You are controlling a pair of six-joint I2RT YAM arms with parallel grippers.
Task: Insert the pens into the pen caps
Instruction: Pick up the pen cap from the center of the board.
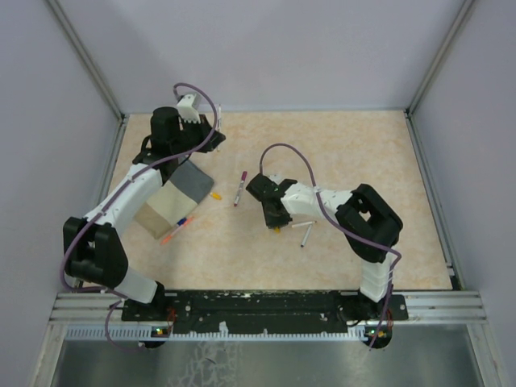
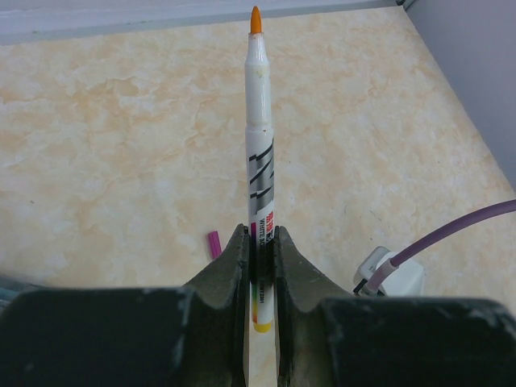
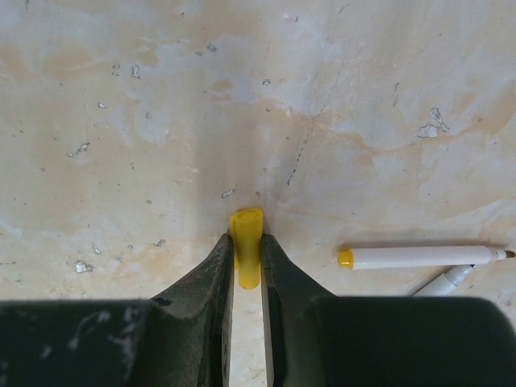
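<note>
My left gripper (image 2: 260,235) is shut on a white pen (image 2: 260,137). The pen points away from the wrist, with its bare orange tip far out and its yellow end between the fingers. In the top view that gripper (image 1: 201,129) is at the table's back left. My right gripper (image 3: 247,242) is low over the table, its jaws closed against both sides of a yellow pen cap (image 3: 247,234). From above it (image 1: 276,222) sits mid-table. A magenta cap (image 2: 214,243) lies on the table. Loose pens lie nearby (image 3: 419,257), (image 1: 239,188).
A beige and grey cloth (image 1: 173,197) lies under the left forearm, with two pens (image 1: 177,228) at its near edge. An orange cap (image 1: 215,195) lies beside it. Another pen (image 3: 447,280) is at the right. Frame posts and walls bound the table.
</note>
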